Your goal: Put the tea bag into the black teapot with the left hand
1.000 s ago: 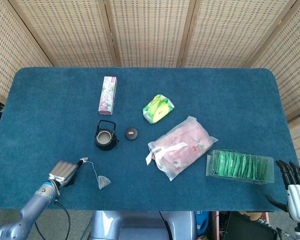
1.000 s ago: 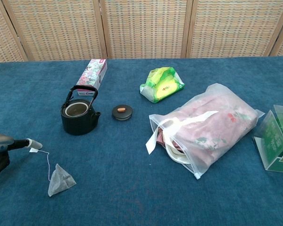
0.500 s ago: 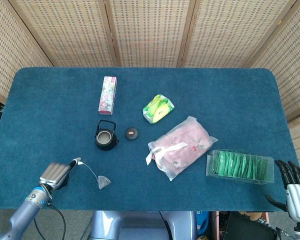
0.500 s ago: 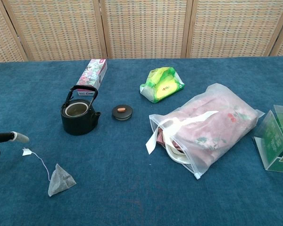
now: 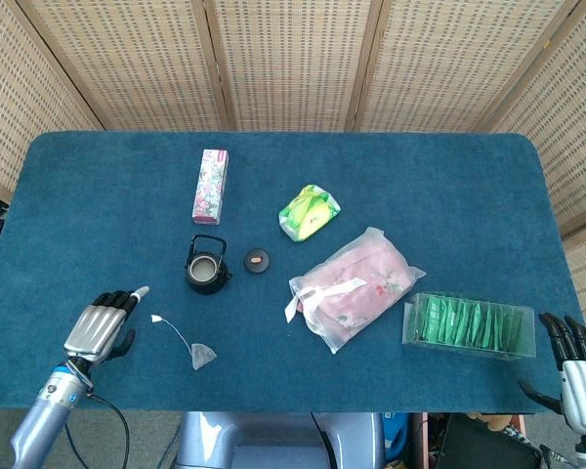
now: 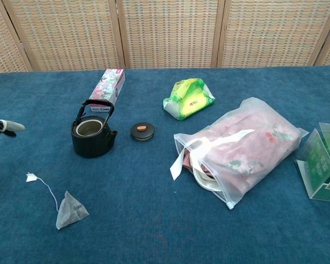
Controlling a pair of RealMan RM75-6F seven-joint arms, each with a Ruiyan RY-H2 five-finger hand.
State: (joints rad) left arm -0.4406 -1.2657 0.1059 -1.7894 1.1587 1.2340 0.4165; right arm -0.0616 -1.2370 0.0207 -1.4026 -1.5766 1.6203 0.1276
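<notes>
Left hand near the table's front left edge, fingers spread and holding nothing, just apart from the paper tag. Black teapot upright beyond, lid off, mouth open. Tea bag flat on the cloth between hand and front edge, probably light, limp and easily crushed, best pinched by the tag or its thin string.

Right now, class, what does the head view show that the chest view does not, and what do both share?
Only the head view shows the whole left hand, fingers spread and empty, the right hand at the table's edge, and the full green box. Only the chest view looks into the black teapot from the side. Both show the tea bag lying on the cloth and the teapot with its lid off.
</notes>
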